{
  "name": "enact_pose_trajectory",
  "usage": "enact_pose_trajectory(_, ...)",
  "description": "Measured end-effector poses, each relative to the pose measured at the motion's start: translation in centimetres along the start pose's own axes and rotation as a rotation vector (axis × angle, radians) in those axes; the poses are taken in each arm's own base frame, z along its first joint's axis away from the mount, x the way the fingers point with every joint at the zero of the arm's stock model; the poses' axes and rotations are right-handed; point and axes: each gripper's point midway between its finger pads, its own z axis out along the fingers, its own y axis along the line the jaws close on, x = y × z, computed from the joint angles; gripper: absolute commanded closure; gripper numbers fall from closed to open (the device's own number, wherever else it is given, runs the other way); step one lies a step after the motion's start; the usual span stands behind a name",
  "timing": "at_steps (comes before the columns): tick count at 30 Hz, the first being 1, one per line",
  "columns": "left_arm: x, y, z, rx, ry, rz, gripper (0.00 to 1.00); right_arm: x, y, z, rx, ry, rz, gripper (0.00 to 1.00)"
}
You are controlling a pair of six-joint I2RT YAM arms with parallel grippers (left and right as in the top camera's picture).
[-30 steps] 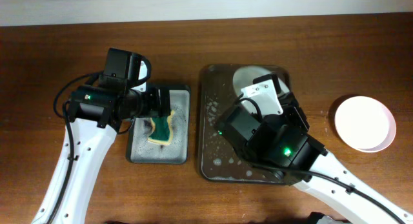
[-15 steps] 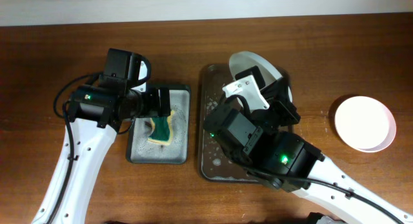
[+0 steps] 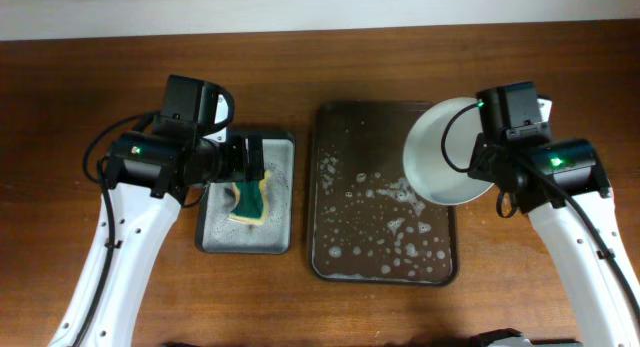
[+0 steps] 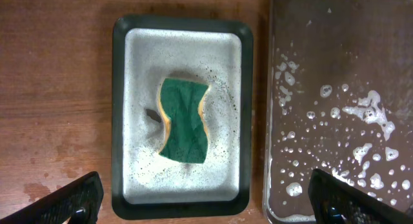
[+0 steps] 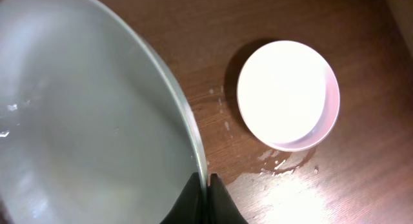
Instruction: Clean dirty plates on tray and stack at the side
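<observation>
The dark brown tray (image 3: 345,237) lies at the table's middle, wet with soap suds, with no plate on it; its left part shows in the left wrist view (image 4: 335,43). My right gripper (image 3: 480,147) is shut on the rim of a white plate (image 3: 440,157), held tilted over the tray's right edge. In the right wrist view the fingers (image 5: 206,185) pinch this plate's rim (image 5: 97,121). A pinkish white plate (image 5: 288,95) sits on the wood to the right, water beside it. My left gripper (image 3: 250,172) hangs open and empty (image 4: 206,204).
A small grey tray (image 3: 215,232) left of the brown tray holds a green-yellow sponge (image 3: 250,200), seen from above in the left wrist view (image 4: 184,121). The right arm (image 3: 580,237) covers the table's right side in the overhead view.
My right arm swung from over the tray to the right side, carrying the white plate down and rightward. The left arm and the sponge have not moved.
</observation>
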Motion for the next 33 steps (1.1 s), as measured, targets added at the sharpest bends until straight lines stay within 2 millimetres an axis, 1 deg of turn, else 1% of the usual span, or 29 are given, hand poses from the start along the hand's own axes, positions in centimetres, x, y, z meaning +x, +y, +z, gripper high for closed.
enact_pose_trajectory(2,0.0,0.0,0.0,0.0,0.0,0.0,0.0,0.3,1.3,-0.4,-0.034,-0.002,-0.101,0.96)
enact_pose_trajectory(3,0.0,0.0,0.0,0.0,0.0,0.0,0.0,0.5,2.4,-1.3,-0.027,-0.038,-0.183,0.96)
enact_pose_trajectory(4,0.0,0.0,0.0,0.0,0.001,0.0,0.0,0.5,2.8,-1.9,-0.011,-0.066,-0.226,0.96)
enact_pose_trajectory(5,0.0,0.0,0.0,-0.001,0.001,0.0,0.0,0.5,3.7,-3.0,0.01,-0.117,-0.294,0.96)
enact_pose_trajectory(6,0.0,0.0,0.0,0.0,0.0,0.0,0.0,0.5,5.0,-4.5,0.038,-0.192,-0.376,0.96)
enact_pose_trajectory(7,0.0,0.0,0.0,0.0,0.0,0.0,0.0,0.7,6.8,-6.1,0.058,-0.27,-0.487,0.96)
enact_pose_trajectory(8,0.0,0.0,0.0,0.0,0.0,0.0,0.0,0.9,7.6,-7.0,0.074,-0.313,-0.554,0.96)
enact_pose_trajectory(9,0.0,0.0,0.0,0.0,0.0,0.0,0.0,1.1,9.1,-9.0,0.12,-0.411,-0.676,0.96)
enact_pose_trajectory(12,0.0,0.0,0.0,0.0,-0.001,0.0,0.0,1.3,10.4,-10.5,0.193,-0.496,-0.777,0.96)
enact_pose_trajectory(13,0.0,0.0,0.0,0.0,0.0,0.0,0.0,1.3,10.8,-10.7,0.22,-0.516,-0.799,0.96)
enact_pose_trajectory(17,0.0,0.0,0.0,0.0,0.0,0.0,0.0,0.8,10.7,-11.0,0.275,-0.544,-0.811,0.96)
enact_pose_trajectory(27,0.0,0.0,0.0,0.0,0.0,0.0,0.0,0.2,10.0,-11.5,0.332,-0.571,-0.807,0.96)
enact_pose_trajectory(31,0.0,0.0,0.0,0.0,0.0,0.0,0.0,0.2,10.4,-11.9,0.329,-0.591,-0.808,0.96)
enact_pose_trajectory(32,0.0,0.0,0.0,0.0,0.0,0.0,0.0,0.1,10.8,-12.1,0.311,-0.606,-0.784,0.96)
enact_pose_trajectory(33,0.0,0.0,0.0,0.0,0.0,0.0,0.0,0.1,11.1,-12.3,0.309,-0.613,-0.803,0.96)
